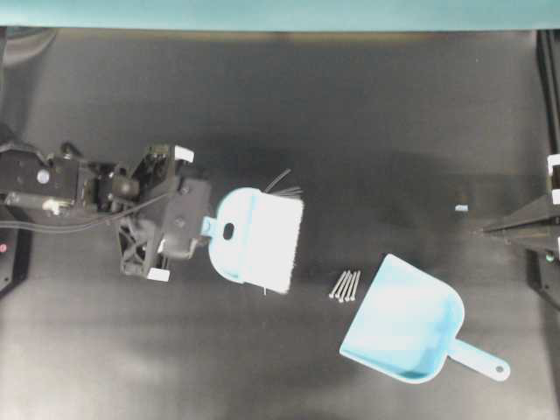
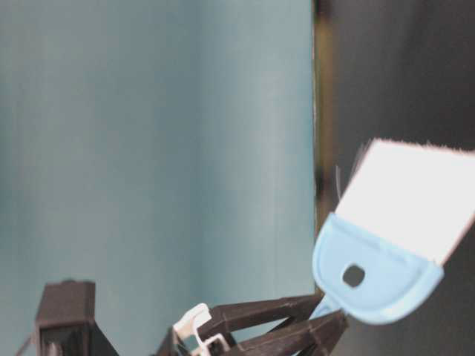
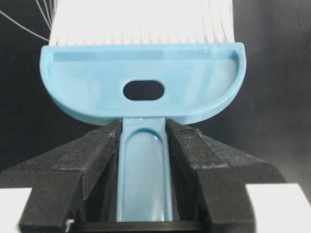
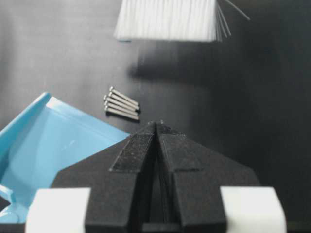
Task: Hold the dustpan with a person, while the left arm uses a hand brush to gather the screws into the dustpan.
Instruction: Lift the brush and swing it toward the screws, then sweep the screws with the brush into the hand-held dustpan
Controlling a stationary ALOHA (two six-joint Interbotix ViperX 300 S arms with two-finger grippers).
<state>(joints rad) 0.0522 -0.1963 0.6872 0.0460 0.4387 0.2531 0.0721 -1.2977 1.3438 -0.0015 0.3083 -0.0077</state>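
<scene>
- Left tool (image 3: 144,145): jaws clamped on the thin handle of the hand brush (image 1: 254,238); white bristles point toward the screws (image 1: 345,285).
- Right tool (image 4: 156,125): fingers pressed together, nothing between them; sits at the right edge of the counter (image 1: 350,114).
- Dustpan (image 1: 404,329): lies flat on the counter, nothing inside; mouth faces the screws, which lie bundled just outside it.
- Right wrist view only: the brush casts a shadow on the counter beyond the screws.
- Table-level view only: brush raised and tilted.
</scene>
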